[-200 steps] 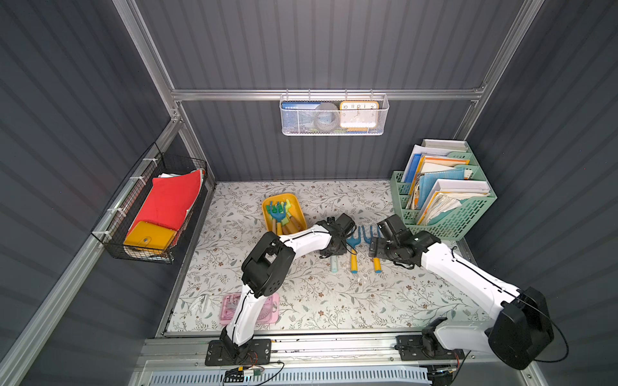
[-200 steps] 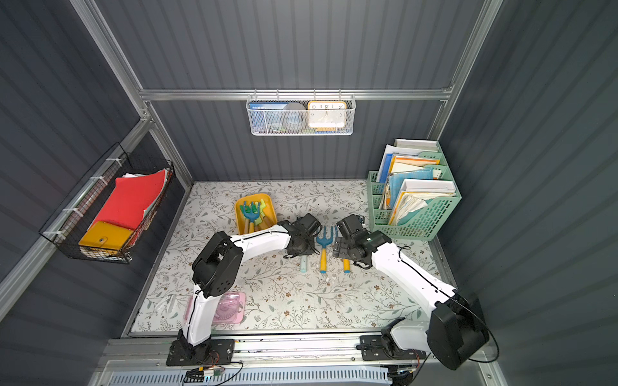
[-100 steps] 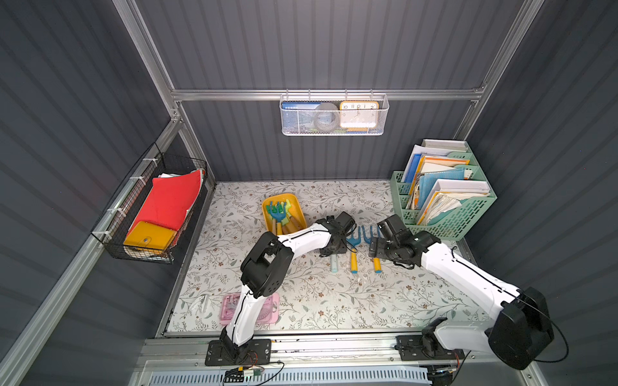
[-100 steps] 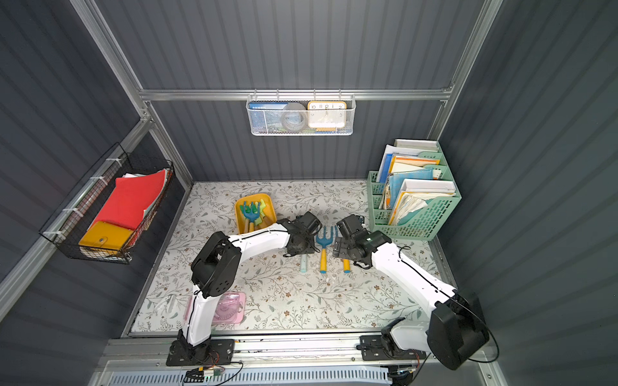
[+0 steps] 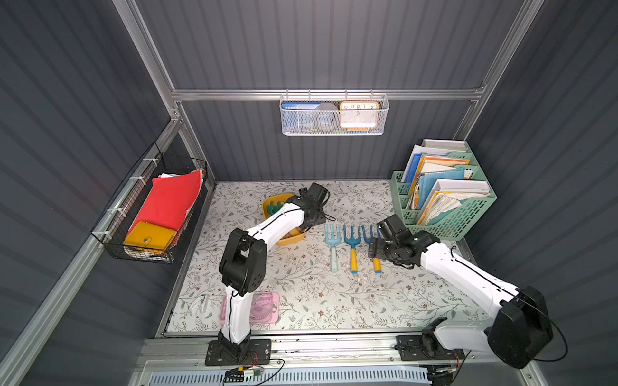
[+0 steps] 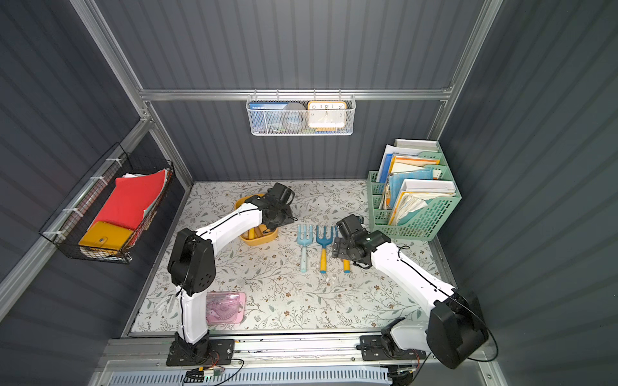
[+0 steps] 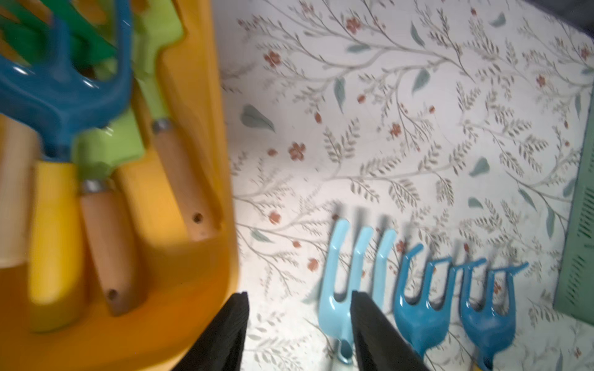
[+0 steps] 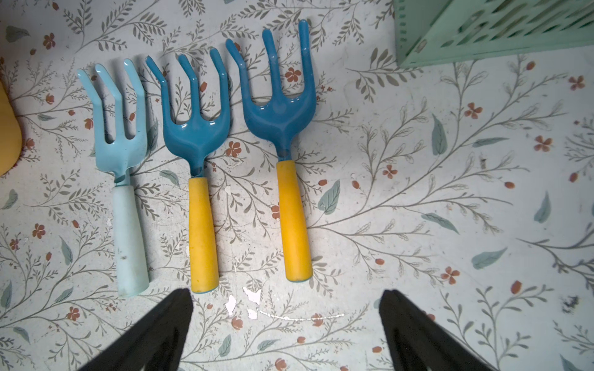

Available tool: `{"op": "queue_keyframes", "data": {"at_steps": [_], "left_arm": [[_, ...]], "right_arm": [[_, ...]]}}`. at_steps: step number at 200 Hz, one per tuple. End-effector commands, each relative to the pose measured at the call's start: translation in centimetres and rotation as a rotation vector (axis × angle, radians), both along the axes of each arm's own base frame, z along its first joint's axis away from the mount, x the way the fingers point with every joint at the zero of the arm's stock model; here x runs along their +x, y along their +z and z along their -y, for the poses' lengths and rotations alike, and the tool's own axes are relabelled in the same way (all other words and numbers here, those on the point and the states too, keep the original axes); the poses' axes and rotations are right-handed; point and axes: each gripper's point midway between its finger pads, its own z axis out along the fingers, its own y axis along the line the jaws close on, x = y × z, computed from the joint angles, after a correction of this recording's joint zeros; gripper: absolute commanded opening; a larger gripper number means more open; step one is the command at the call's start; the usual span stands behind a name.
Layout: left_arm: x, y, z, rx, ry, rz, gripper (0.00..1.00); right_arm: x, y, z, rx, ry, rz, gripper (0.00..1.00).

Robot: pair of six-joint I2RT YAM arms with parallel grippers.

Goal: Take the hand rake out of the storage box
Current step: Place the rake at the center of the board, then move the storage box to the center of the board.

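Dark ribbed walls (image 5: 334, 50) close round a floral tabletop (image 5: 301, 290). The yellow storage box (image 6: 259, 240) sits left of centre with a blue hand rake (image 7: 64, 96) inside. Three rakes (image 8: 196, 128) lie beside it. The left gripper (image 7: 299, 295) and the right gripper (image 8: 286, 294) both gape, empty.

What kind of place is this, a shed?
Likely a mock storage shed set up for robots: ribbed grey walls, a hanging white mesh basket, hand rakes laid on floral lining, and two robot arms.
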Motion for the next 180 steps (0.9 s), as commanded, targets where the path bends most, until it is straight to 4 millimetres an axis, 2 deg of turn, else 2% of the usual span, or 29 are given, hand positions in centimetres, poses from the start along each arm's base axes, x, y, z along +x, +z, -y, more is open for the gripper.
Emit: {"op": "queue_keyframes", "data": {"at_steps": [1, 41, 76, 141, 180], "left_arm": [[1.3, 0.9, -2.0, 0.054, 0.017, 0.011, 0.56], [3.4, -1.1, -3.8, 0.088, 0.068, -0.015, 0.55], [4.6, -3.2, -5.1, 0.135, 0.076, -0.051, 0.41], [4.6, -5.9, -5.7, 0.158, 0.058, -0.083, 0.28], [3.7, -6.2, -6.5, 0.180, 0.069, -0.088, 0.17]], "right_arm": [[0.1, -0.5, -0.2, 0.002, 0.013, -0.022, 0.96], [0.1, -0.6, -0.4, 0.003, 0.018, -0.030, 0.96], [0.0, -1.0, -0.4, -0.001, 0.017, -0.038, 0.96], [0.2, -1.2, -0.8, 0.008, 0.026, -0.049, 0.96], [0.3, -1.3, -1.0, 0.010, 0.036, -0.058, 0.95]]}}
